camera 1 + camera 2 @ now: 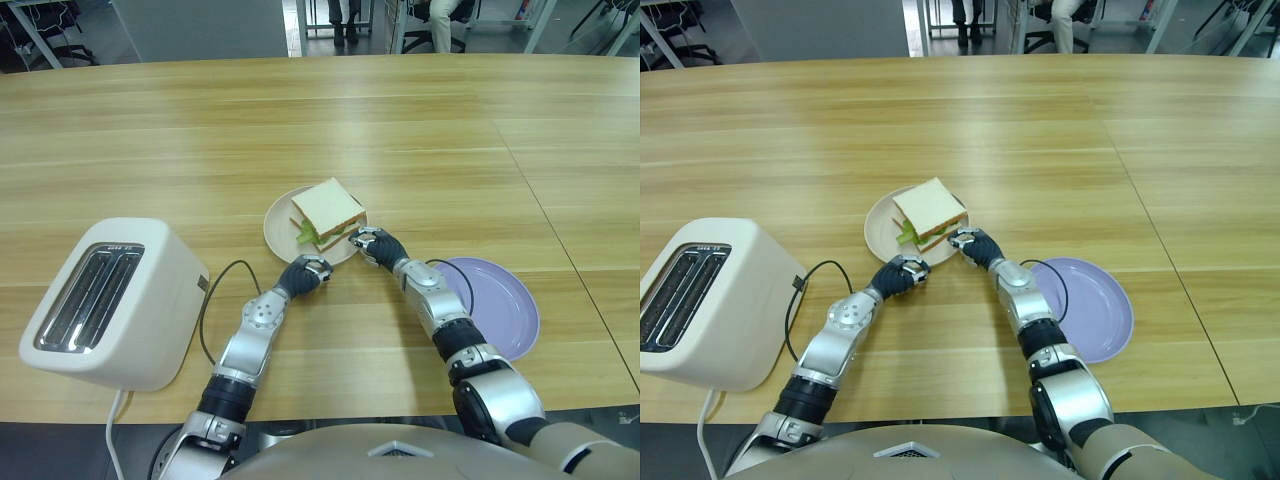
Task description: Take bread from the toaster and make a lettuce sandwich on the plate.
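Lettuce sandwich (328, 208) set on the cream plate (276, 226)
The left hand (305, 273) — curled — is seen at the plate's near rim, the right hand (373, 244) beside the sandwich; the toaster (112, 302) is placed left.

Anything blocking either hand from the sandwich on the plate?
Nothing visible. The right hand is at the near corner of the sandwich, the left hand by the near rim of the cream plate. The toaster sits far left, the purple plate right, both clear.

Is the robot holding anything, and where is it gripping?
Right hand is at the sandwich, its near corner; a grip cannot be told. Left hand, curled, holds nothing.
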